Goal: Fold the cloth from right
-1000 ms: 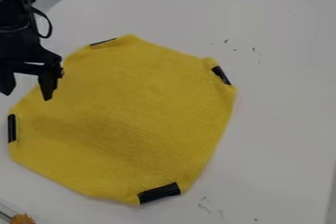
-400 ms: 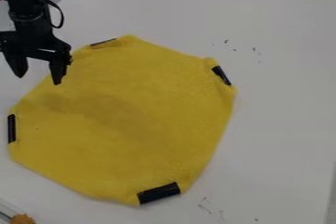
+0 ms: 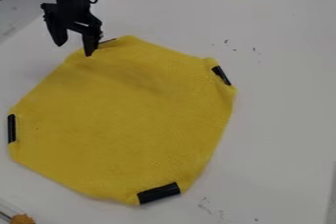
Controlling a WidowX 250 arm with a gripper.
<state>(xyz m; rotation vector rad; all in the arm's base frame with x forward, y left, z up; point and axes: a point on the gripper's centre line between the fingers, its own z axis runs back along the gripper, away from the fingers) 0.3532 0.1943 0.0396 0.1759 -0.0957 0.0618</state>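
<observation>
Hanging at the upper left, the black two-finger gripper (image 3: 73,49) is released, its fingers spread apart. One fingertip overlaps the upper-left edge of the yellow cloth (image 3: 131,120); whether they touch, I cannot tell. The cloth lies spread out across the left and middle of the white table (image 3: 282,120), with black strips (image 3: 158,193) along its bottom, left, upper-right and upper-left edges. Small dark marks (image 3: 255,49) dot the tabletop beyond it, and an orange object (image 3: 22,219) sits at the lower-left corner.
</observation>
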